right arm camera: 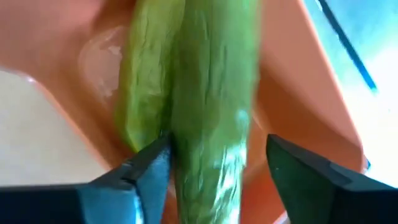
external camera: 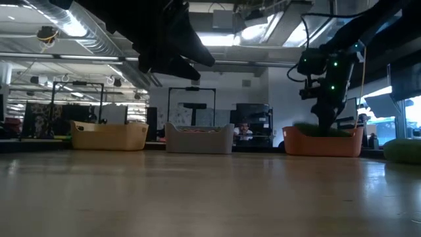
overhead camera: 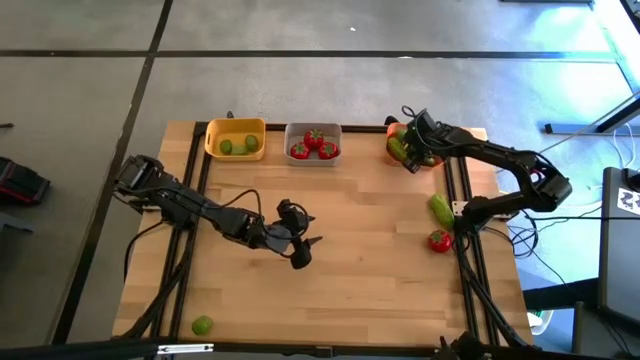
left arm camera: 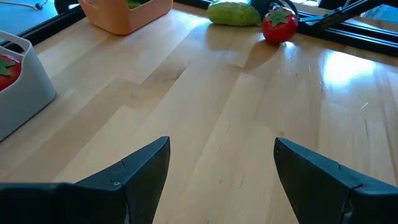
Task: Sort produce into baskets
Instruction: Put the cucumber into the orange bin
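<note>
Orange basket (overhead camera: 392,150) far right holds cucumbers (right arm camera: 205,93), my right gripper (right arm camera: 214,168) parted around one; left gripper (left arm camera: 221,168) open mid-table.

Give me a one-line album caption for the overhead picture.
Right end effector lowers a cucumber into the orange basket; left end effector waits open mid-table.

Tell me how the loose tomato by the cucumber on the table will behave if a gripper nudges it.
The tomato looks round and glossy, so it would probably roll, maybe toward the cucumber beside it. Its green top may stop it. It likely keeps its shape.
</note>
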{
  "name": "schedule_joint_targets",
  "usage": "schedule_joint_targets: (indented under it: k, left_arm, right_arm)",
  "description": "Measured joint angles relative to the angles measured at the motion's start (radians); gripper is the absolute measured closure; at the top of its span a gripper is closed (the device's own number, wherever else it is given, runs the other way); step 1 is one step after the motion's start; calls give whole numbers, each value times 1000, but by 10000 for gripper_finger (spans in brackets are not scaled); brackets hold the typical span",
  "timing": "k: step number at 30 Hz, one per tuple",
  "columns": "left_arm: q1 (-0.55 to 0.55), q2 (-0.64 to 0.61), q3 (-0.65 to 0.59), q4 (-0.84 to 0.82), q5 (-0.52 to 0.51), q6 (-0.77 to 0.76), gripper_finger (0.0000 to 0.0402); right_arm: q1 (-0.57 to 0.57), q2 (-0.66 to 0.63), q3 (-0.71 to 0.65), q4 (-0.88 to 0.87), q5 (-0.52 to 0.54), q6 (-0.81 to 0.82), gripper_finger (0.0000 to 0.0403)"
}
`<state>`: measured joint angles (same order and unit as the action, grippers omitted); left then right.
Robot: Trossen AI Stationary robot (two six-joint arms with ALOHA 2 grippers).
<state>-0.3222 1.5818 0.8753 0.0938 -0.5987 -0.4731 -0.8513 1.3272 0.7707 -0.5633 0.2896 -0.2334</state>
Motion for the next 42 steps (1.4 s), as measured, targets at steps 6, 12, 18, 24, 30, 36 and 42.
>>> schedule_joint_targets:
  k: [6, 12, 18, 24, 30, 36, 42]
  left_arm:
    - [0, 0, 0, 0, 0, 0, 119]
    - [0, 0, 0, 0, 0, 1, 119]
    - [0, -1, 0, 0, 0, 12, 119]
    - [0, -1, -1, 0, 0, 16, 119]
    - [0, -1, -1, 0, 0, 16, 119]
    - [0, -1, -1, 0, 0, 29, 119]
    - [0, -1, -1, 0, 0, 30, 119]
  right_arm:
    - [0, -8, 154, -259, -52, 107, 121]
    - [4, -18, 249, -532, -179, 228, 120]
    - [116, -20, 249, -651, -261, 292, 127]
    - [250, -20, 242, -687, -257, 428, 128]
    - [292, -20, 137, -705, -257, 554, 128]
    - [288, -19, 59, -699, -238, 602, 128]
    - [288, 42, 15, -709, -234, 622, 128]
